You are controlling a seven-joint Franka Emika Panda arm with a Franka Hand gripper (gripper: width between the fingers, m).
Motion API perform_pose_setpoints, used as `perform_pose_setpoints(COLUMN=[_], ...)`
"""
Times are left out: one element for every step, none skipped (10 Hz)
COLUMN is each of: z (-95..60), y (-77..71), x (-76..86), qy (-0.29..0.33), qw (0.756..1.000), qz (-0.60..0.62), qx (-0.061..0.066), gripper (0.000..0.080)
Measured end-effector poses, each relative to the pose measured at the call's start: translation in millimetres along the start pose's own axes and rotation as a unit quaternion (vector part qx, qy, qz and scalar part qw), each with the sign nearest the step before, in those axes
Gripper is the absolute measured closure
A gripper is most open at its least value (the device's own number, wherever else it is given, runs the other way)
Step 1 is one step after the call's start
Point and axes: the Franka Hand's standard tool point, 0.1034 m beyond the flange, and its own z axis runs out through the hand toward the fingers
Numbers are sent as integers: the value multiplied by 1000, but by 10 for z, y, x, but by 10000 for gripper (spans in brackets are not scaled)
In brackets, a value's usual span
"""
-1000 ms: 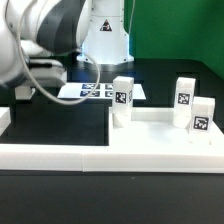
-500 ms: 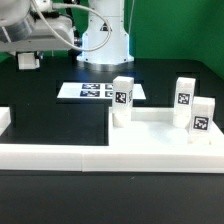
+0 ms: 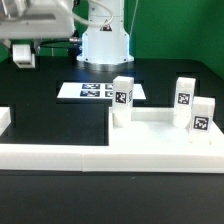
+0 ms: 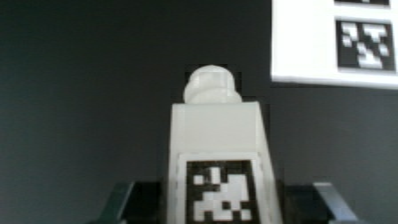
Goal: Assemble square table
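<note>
arm cropped at the exterior view's upper left edge, fingers mostly cut off in the wrist view, pinching a tagged white leg above bare black table. beyond the leg's knobbed tip, marker board, partly out of frame. near that board, three legs standing inside the low white border wall.

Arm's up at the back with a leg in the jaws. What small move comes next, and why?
Probably carry the held leg across toward the square table and stop above a free corner. The wrist view shows the jaws closed on its tagged end, peg tip clear over bare table, while the gripper hangs well away from the three standing legs.
</note>
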Motion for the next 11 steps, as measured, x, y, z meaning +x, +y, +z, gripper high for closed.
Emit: perform_pose_setpoints(z=[-315,-488,-519,-490,-487,-506,-494,-485,-492,-586,-745], y=[-135,-246,-305,-259,-236,-227,-220,-203,-243,-498,-737], x=[125,209,200,211,226,261,259,266,305,463,727], qy=[38,80,113,150,176,218,247,268,280,275,294], qw=[999,997,993,988,984,975,968,962,960,961,955], qz=[1,-11,-16,-17,-19,-21,-21,-23,3,20,30], qx=[-10,-20,-21,-24,-28,-32,-33,-37,-30,-13,10], gripper=[509,509,509,509,509,509,509,509,509,509,509])
